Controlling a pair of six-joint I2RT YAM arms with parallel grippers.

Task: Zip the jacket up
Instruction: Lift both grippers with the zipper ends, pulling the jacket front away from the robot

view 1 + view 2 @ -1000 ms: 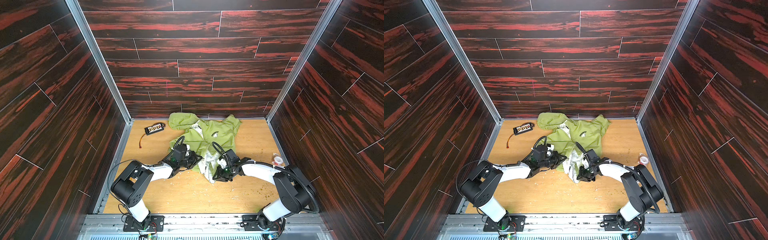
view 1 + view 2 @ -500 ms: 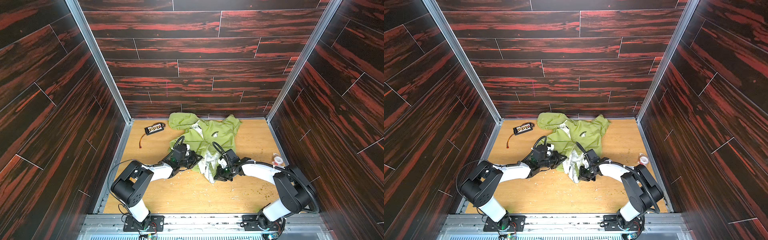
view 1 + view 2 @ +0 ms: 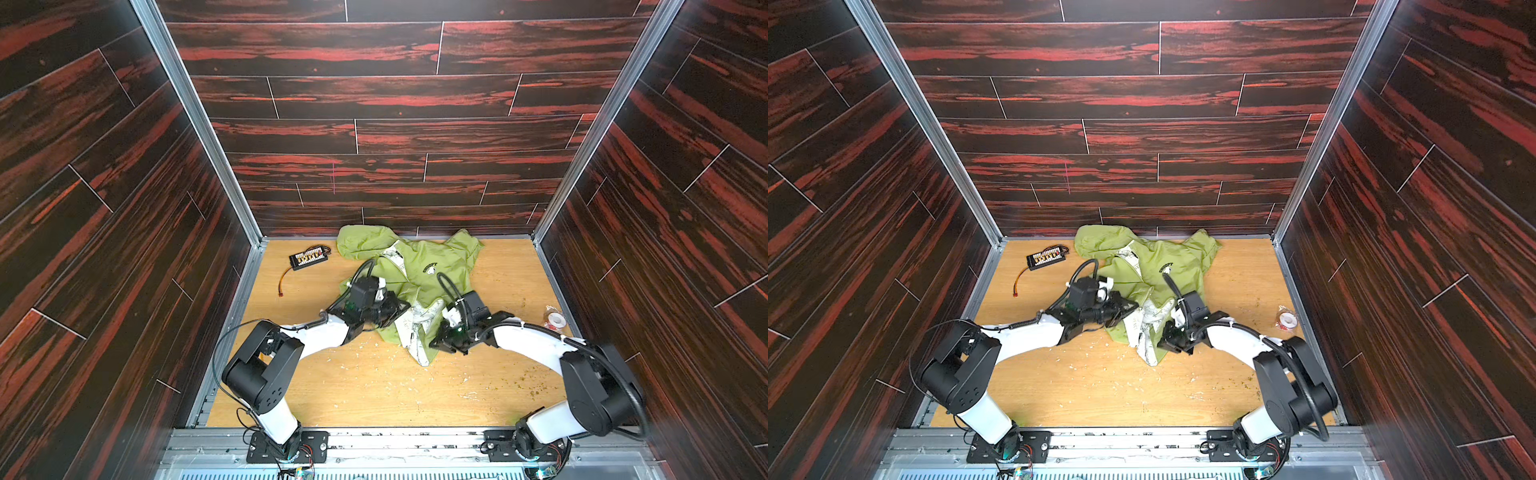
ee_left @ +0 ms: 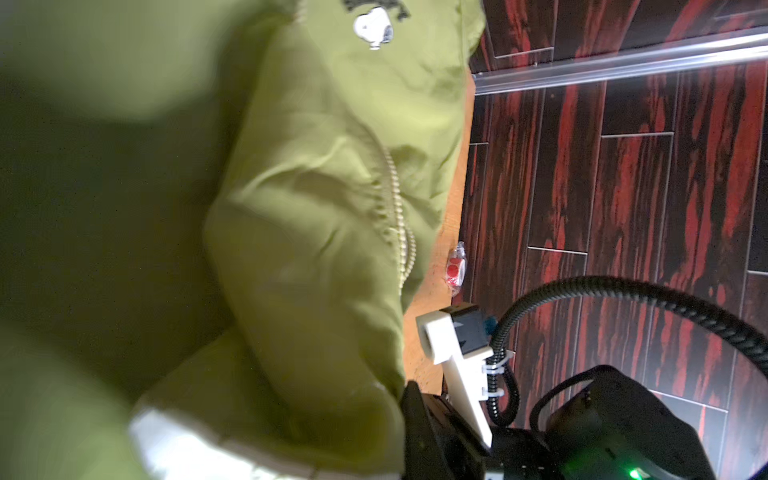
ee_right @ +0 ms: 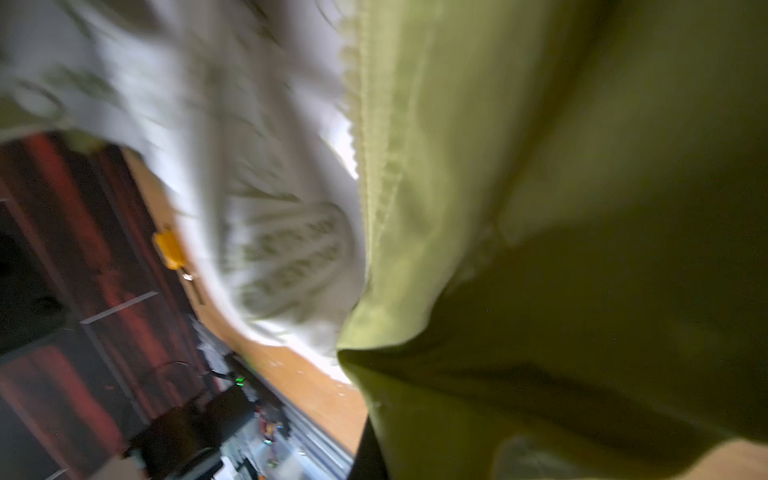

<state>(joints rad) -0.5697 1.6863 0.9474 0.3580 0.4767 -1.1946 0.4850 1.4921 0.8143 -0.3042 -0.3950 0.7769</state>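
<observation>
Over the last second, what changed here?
The right fingers closed on the turned-back lower flap of the jacket, then the arm lifted a little. The left fingers stayed shut on its other side. The jacket, tape roll and small black board lie where they were.

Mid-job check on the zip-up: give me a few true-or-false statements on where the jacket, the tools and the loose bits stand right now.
The jacket is zipped to the collar. False: its front gapes near the hem, with the white lining showing.
The left tool and right tool are both at the jacket's lower end. True.
The tape roll lies on the jacket. False: it sits apart, by the right wall.
The black connector board lies off the jacket, beside the hood. True.
</observation>
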